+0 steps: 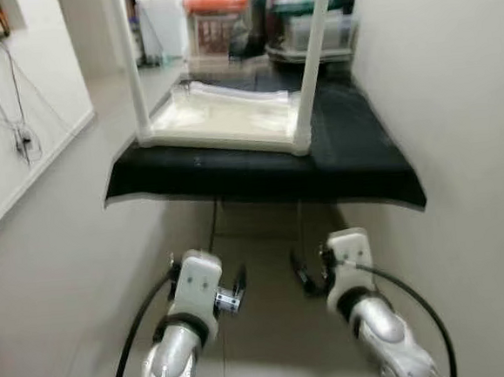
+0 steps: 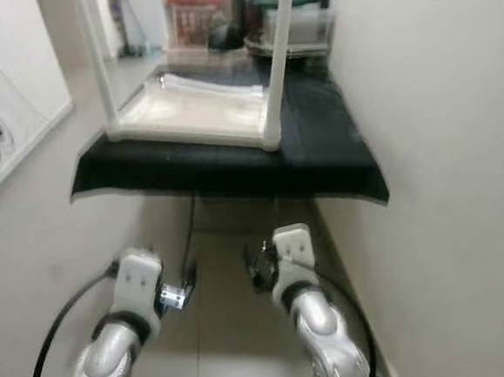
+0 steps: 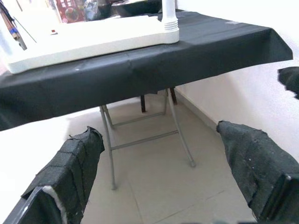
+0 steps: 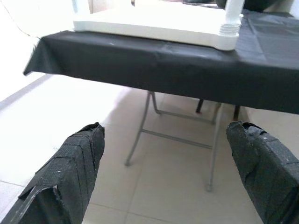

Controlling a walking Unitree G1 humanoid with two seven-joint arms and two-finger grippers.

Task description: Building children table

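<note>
Silver-armed left gripper (image 3: 154, 172) and right gripper (image 4: 168, 172) sit lowest in my frame, each with black fingers spread apart and holding nothing, above pale floor tiles (image 1: 272, 335). Beyond, mid-frame, a folding table draped in black cloth (image 1: 354, 159) stands against the right wall. Upside down on it, upper centre, rests the white plastic children's table (image 1: 220, 121), legs upward. Storage clutter (image 1: 221, 21) lies farthest back.

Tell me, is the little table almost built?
Partly. The white tabletop lies upside down on the black cloth, and two legs already stand up from its near corners. Nothing is in hand: the left gripper and right gripper hang open, in front of the cloth's edge. I can't see the far corners clearly.
</note>
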